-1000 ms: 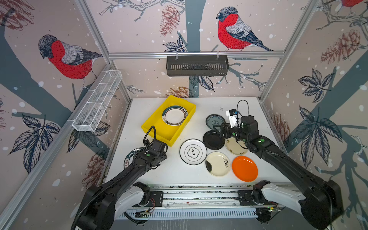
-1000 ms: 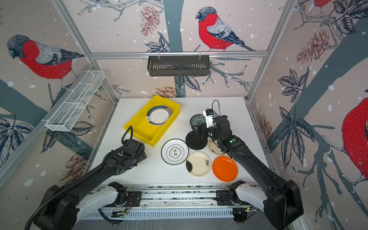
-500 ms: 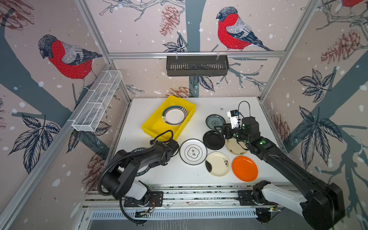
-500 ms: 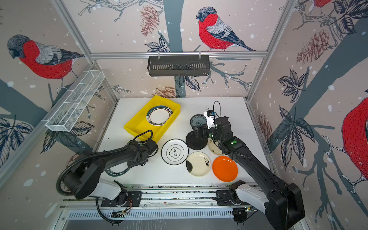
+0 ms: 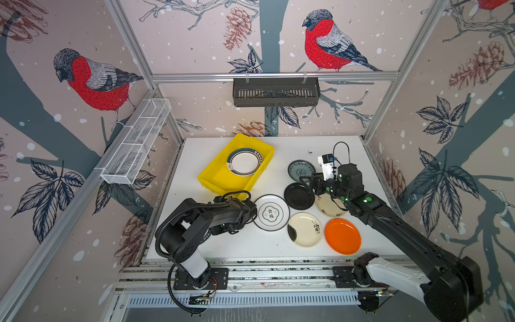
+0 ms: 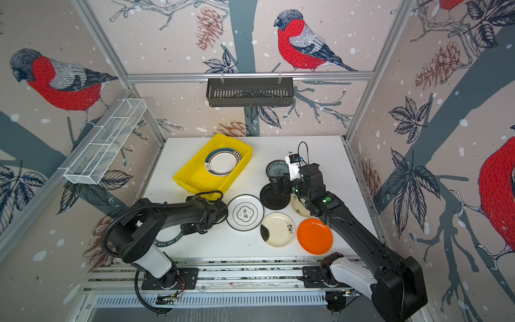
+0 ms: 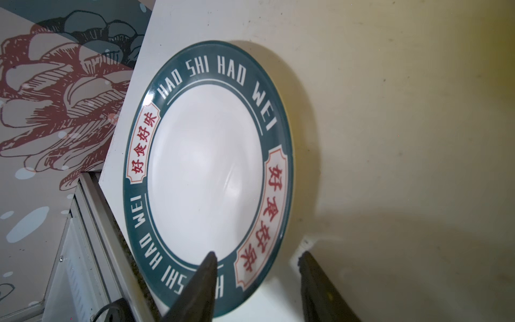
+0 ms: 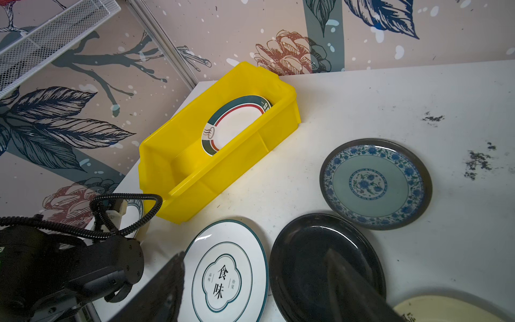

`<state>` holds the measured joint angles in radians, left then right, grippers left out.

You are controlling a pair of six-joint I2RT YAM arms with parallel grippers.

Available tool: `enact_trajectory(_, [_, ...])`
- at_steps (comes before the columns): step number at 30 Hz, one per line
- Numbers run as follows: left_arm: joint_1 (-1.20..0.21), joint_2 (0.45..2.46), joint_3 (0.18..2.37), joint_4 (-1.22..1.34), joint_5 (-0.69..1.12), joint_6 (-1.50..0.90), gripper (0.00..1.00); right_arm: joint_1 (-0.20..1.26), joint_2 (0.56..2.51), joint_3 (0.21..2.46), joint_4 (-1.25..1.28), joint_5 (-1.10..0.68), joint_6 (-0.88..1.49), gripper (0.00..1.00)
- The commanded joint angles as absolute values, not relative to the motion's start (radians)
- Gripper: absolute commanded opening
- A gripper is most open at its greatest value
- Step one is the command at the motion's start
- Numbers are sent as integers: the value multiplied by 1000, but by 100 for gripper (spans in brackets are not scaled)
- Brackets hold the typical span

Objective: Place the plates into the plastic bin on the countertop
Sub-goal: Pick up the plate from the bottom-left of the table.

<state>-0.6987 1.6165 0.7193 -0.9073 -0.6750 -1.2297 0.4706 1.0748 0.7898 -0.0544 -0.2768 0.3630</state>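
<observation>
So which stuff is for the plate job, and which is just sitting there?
For the job: yellow bin, plate inside, lettered plate, clover plate, black plate, blue plate, blotted cream plate, floral cream plate, orange plate.

Just there: black basket, wire rack.

green-rimmed plate [image 7: 207, 172]: rim reads "HAO SHI HAO WEI" in white letters, two times | same rim, cream panels: red "好食好味" | white plate [image 8: 225, 276]: centre "食味" in black; small side characters not readable

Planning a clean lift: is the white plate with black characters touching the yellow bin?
Apart: right wrist view shows bare countertop between white plate and yellow bin.
</observation>
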Motion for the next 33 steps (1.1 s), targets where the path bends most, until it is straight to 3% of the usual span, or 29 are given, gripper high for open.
enact_trajectory(1, [-701,1590,695,-900,-673,-1246,41,472,1081,789,-34,-269,358,80])
enact_trajectory(5, [-696,1619,712,-949,-691,-1270,42,471,1083,796,-41,-276,357,80])
enact_trajectory(10, [-695,1697,723,-974,-690,-1268,29,472,1082,796,-45,-278,357,80])
enact_trajectory(19, [-684,1678,718,-966,-701,-1254,27,471,1080,794,-46,-281,359,79])
enact_trajectory(24, [-684,1687,732,-965,-709,-1248,14,472,1078,793,-46,-282,360,79])
enact_trajectory(33, [-684,1686,736,-943,-704,-1236,12,471,1076,792,-49,-284,360,78])
